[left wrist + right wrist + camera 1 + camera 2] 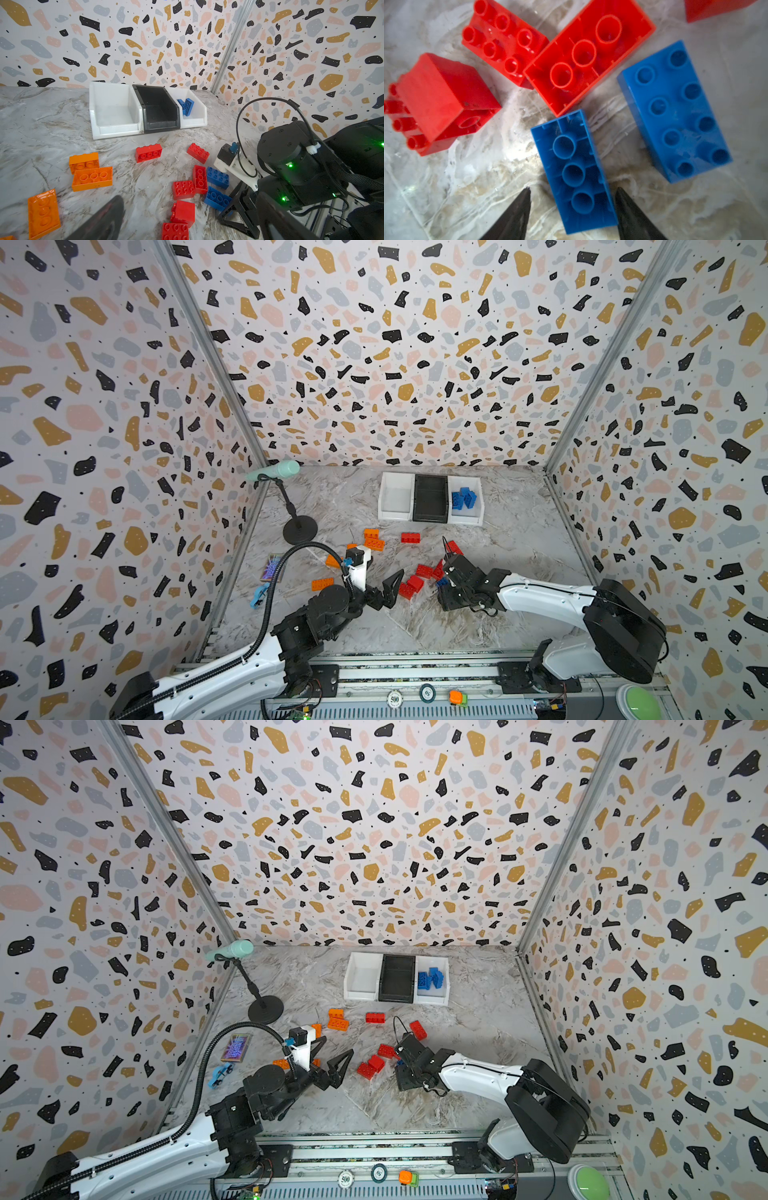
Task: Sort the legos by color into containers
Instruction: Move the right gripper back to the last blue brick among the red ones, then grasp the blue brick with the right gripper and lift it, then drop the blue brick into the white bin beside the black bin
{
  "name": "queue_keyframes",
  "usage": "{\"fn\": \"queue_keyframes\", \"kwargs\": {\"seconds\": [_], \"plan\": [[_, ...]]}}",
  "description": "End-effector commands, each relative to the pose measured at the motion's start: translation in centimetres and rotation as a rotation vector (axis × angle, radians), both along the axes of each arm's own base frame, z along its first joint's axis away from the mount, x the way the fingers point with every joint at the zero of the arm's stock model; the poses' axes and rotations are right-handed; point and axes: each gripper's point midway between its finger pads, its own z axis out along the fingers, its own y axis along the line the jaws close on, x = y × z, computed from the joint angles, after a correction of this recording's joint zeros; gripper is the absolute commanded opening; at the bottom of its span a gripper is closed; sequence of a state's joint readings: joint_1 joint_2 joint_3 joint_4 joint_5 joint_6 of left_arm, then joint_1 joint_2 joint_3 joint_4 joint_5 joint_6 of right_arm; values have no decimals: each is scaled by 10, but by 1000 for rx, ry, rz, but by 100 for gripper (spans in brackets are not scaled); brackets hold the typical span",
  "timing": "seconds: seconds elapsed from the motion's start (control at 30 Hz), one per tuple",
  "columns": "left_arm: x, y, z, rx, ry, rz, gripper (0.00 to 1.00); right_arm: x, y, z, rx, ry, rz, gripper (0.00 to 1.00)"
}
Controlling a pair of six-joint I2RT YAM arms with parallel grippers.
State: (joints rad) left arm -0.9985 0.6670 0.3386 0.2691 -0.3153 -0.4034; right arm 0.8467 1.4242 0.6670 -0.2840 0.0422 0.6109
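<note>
Straddles upside-down blue plastic two-by-four brick (571, 158) with right gripper (573, 189) part-spread, narrow gaps either side; left gripper (338, 1046) spread wide, empty. Hides right fingertips under wrist in both top views.

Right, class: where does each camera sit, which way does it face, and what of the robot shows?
Top views: high over the front edge, looking down at the table and back wall; left arm and right arm both show.
Left wrist: on the left arm, low, facing the bins; both own fingers and the right arm show.
Right wrist: on the right arm, looking down close at a blue brick between the right hand's fingertips.
Shared: both wrist views show that blue brick.
</note>
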Motion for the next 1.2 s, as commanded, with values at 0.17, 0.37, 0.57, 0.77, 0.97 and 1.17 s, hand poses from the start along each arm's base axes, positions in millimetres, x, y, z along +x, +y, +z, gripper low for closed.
{"fn": "queue_keyframes", "kwargs": {"seconds": [0.17, 0.37, 0.57, 0.77, 0.97, 1.17], "plan": [[3, 5, 9, -12, -25, 25, 100, 17, 1, -4, -79, 5, 50, 67], [5, 6, 9, -8, -26, 42, 100, 27, 3, -5, -79, 13, 60, 47], [7, 1, 5, -1, -22, 36, 100, 22, 0, 6, -83, 21, 62, 29], [12, -10, 13, 15, -25, 21, 100, 52, -3, 68, -27, -107, 31, 29], [21, -29, 36, 9, -77, 3, 100, 147, -26, 120, -13, -275, -65, 29], [36, -50, 43, 80, -94, -1, 100, 252, -53, 122, -46, -329, -167, 30]]}}
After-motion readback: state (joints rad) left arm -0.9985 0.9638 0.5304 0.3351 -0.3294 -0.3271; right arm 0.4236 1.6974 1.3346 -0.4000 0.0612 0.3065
